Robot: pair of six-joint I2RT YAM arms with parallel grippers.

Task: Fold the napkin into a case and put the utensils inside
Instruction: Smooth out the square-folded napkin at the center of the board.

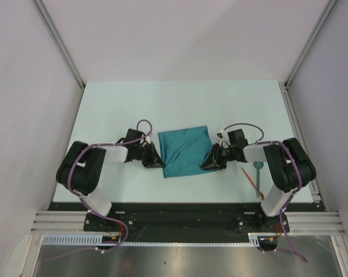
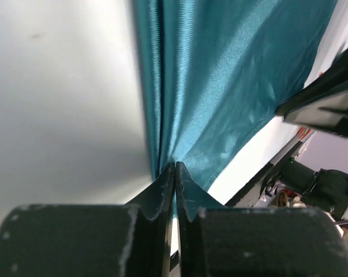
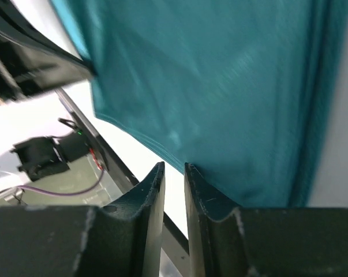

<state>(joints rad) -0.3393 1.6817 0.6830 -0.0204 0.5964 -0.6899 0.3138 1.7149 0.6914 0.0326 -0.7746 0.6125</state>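
Note:
The teal napkin [image 1: 185, 152] lies flat in the middle of the table, folded to a rough square. My left gripper [image 1: 156, 161] is at its near-left corner. In the left wrist view the jaws [image 2: 175, 165] are pressed almost together on the cloth's edge, and pleats of the napkin [image 2: 231, 75] run into the tips. My right gripper [image 1: 211, 163] is at the near-right corner. There the jaws [image 3: 174, 167] stand slightly apart with bare table between them, and the napkin's hem [image 3: 220, 86] only touches one fingertip. The thin orange-red utensil [image 1: 250, 179] lies right of the right gripper.
A small teal utensil [image 1: 258, 171] with a round end lies beside the orange-red one. Metal frame posts and white walls close in the table [image 1: 116, 109] at the left, right and back. A black rail [image 1: 179, 208] runs along the near edge.

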